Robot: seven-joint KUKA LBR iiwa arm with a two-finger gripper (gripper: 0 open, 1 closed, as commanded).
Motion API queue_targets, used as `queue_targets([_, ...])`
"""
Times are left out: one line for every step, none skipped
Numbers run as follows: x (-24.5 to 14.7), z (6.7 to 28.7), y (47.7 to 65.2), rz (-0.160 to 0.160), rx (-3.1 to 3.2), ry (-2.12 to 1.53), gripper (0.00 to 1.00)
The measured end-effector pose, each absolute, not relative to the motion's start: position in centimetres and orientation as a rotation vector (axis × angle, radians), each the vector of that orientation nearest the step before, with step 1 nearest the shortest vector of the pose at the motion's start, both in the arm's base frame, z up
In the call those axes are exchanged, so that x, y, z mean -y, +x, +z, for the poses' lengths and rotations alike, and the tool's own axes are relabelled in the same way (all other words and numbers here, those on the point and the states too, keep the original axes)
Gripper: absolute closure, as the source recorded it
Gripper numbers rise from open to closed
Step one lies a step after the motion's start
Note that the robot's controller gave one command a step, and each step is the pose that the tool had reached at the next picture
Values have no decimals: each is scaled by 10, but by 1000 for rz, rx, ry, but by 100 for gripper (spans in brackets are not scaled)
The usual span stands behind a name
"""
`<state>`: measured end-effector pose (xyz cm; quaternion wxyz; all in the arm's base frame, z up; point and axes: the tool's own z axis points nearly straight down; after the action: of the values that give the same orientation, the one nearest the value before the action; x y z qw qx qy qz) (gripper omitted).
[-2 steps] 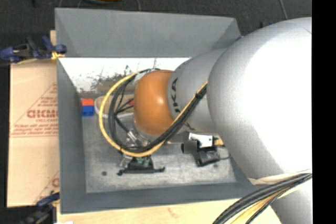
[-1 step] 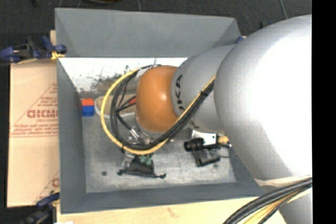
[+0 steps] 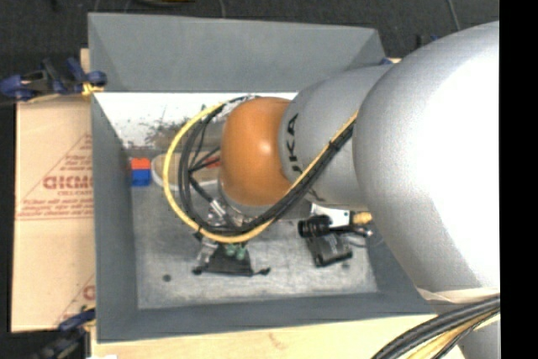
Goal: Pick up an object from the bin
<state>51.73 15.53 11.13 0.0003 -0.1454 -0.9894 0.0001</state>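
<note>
the big silver arm (image 3: 403, 147) leans in from the right and covers much of the grey metal bin (image 3: 113, 206). its orange cover (image 3: 252, 151) hangs over the middle of the floor, and yellow and black cables (image 3: 181, 149) loop round the cover's left side.

below the cover the pincer (image 3: 220, 244) is down low, close to the bin floor, in the near half of the bin and a little left of centre. right under it lies a dark flat thing (image 3: 229, 265) with a bit of green on top and thin dark ends sticking out to either side. the pincer's tip sits just over it, perhaps touching. whether the pincer is spread or pressed together i cannot tell from here; the wrist and cables crowd that spot.

off to the left, by the bin's left wall, sits a small blue block (image 3: 140, 177) with a reddish piece against its far side. on the right, beside the arm, lies a black lumpy thing (image 3: 328, 246), well apart from the pincer.
</note>
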Motion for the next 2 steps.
queue_targets([-155, 132, 517, 1, 3107, -455, 100])
queue_targets([-155, 146, 518, -2, 3112, -454, 100])
